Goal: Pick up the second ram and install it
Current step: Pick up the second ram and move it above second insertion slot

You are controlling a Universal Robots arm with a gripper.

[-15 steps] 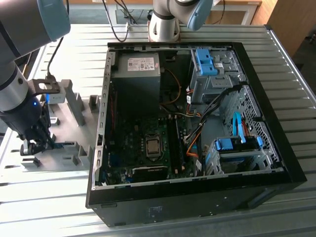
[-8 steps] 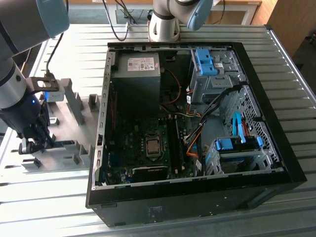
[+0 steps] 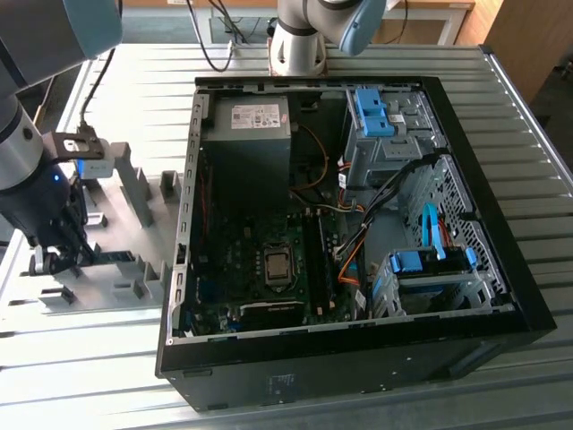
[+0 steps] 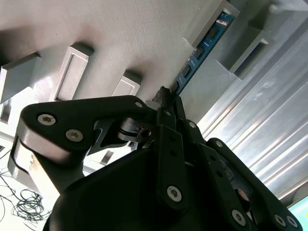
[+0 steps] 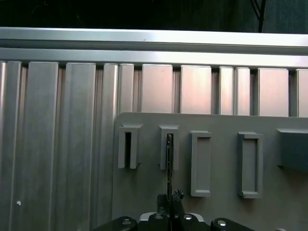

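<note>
robot gripper clamped on a memory stick at a grey fixture plate

in the exterior view, an open black computer case (image 3: 488, 179) lies flat in the middle of a ribbed metal table (image 3: 134, 90), with its motherboard (image 3: 242, 260) facing up. at about nine o'clock from the case, the arm's gripper (image 3: 55, 260) is lowered onto a grey fixture plate (image 3: 107, 288) that rests on the table just beside the case.

in both wrist views the second ram (image 4: 202, 48) (image 5: 169, 156) is a thin blue-green stick with small dark chips (in the first wrist view it is edge-on, a thin dark line). it stands on its long edge on the plate. its far end sits in a slotted grey block (image 5: 176, 149), and its near end lies between the gripper's fingertips (image 5: 178, 196). the fingertips are drawn together on either side of the stick and grip it. the stick is at the fixture, well apart from the motherboard, and is not yet installed in the case.
</note>
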